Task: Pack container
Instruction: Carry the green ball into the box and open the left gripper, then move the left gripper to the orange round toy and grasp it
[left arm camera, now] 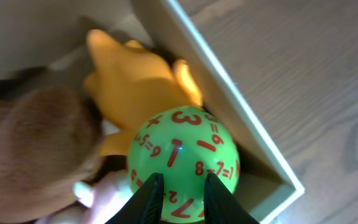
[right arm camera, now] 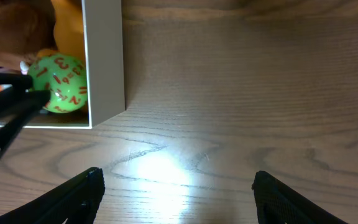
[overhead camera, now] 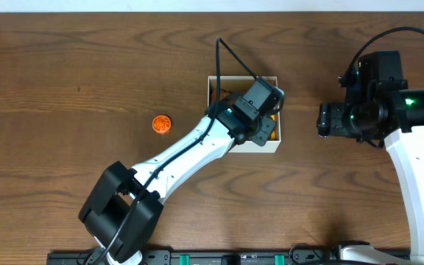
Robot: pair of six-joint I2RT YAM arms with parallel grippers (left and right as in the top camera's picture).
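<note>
The container (overhead camera: 271, 146) sat in the middle of the table (overhead camera: 65, 59), and its inside already held a brown plush toy (left arm camera: 36, 143), an orange toy (left arm camera: 135, 81) and a green ball (left arm camera: 182, 155). The ball lay in the corner, close to the white wall (left arm camera: 229, 93). It bore red figures: a large "3", a "7" and what read as "8-7=1". The rest curved out of sight or were blurred.

The left gripper (left arm camera: 182, 200) hung straight over that corner, pointing down into the box. Its fingers stood narrowly apart, their tips at the ball. Whether they pinched it or merely touched it could not be told.

The right gripper (right arm camera: 179, 199) stood well apart on the container's right side, pointing down at the table, spread wide and empty over bare wood.

A small orange disc (overhead camera: 160, 124) lay alone on the table, well apart to the left of the box. It was round, with no long axis to line up on, and any marking on it was too small to read. If it was next to be packed, the left arm was plainly the nearer, and would have to swing away from the box to its left.
</note>
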